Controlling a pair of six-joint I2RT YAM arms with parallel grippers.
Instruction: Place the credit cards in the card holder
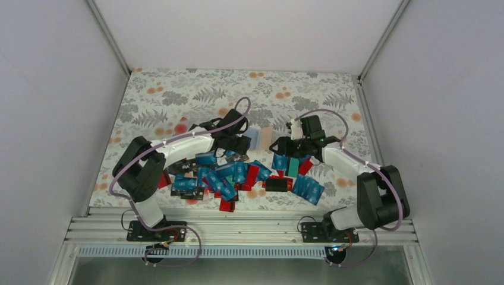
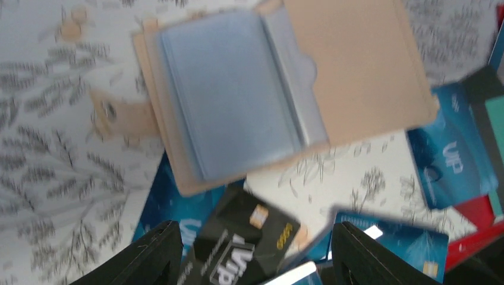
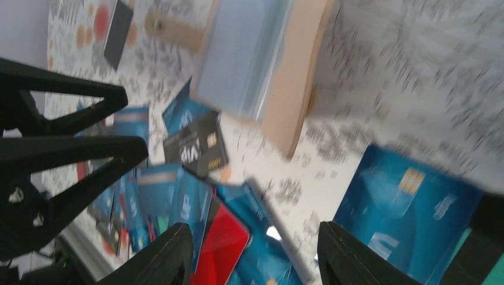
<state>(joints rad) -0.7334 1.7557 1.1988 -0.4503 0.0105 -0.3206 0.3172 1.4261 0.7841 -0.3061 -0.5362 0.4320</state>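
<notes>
The card holder [image 1: 259,138] lies open on the flowered cloth, with clear bluish sleeves [image 2: 232,95] on its left half and a bare beige flap [image 2: 356,77] on its right. Credit cards [image 1: 238,175] lie scattered in front of it, mostly blue, some red and black. My left gripper [image 2: 255,231] is open just left of the holder, over a black VIP card [image 2: 249,243] that lies flat on the cloth. My right gripper [image 3: 254,234] is open to the holder's right, above a red card [image 3: 223,243] and blue cards [image 3: 404,208]. Neither gripper holds anything.
More cards spread to the right near my right arm [image 1: 309,187], with a teal one [image 1: 293,166] among them. A lone dark card [image 3: 117,24] lies far off on the cloth. White walls close the table at the back and sides.
</notes>
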